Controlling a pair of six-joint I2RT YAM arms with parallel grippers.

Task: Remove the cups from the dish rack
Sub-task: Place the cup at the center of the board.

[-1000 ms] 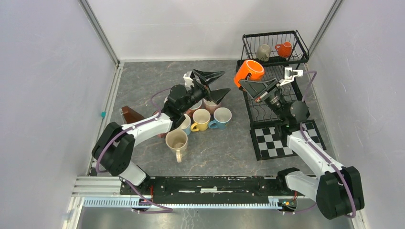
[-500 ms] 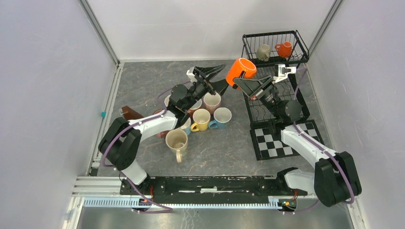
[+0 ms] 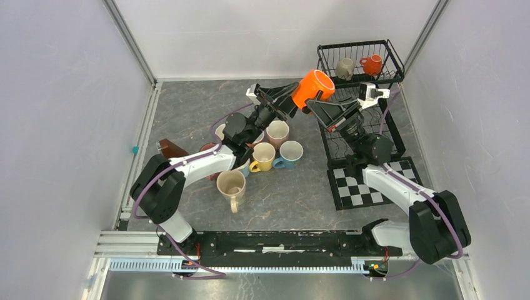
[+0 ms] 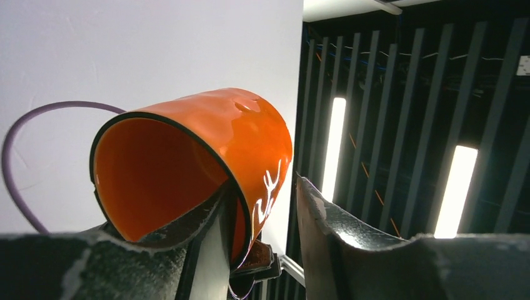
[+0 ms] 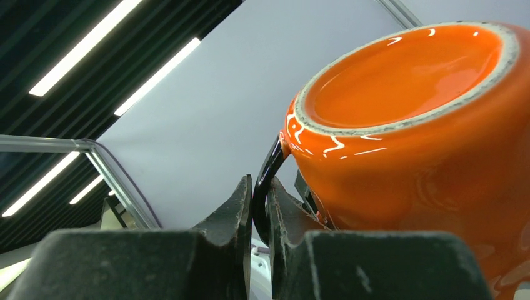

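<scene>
Okay, left arm and right arm both stretch up and meet above the surface at 1 o'clock. Right jaws pinch the orange cup by its handle. Left jaws are spread astride its rim, seemingly not gripping. The dish rack is at the cup's 2 o'clock.

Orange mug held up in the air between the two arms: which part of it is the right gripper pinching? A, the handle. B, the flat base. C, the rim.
A: in the right wrist view, the right gripper is shut on the thin curved handle of the orange mug, beside its body.
</scene>
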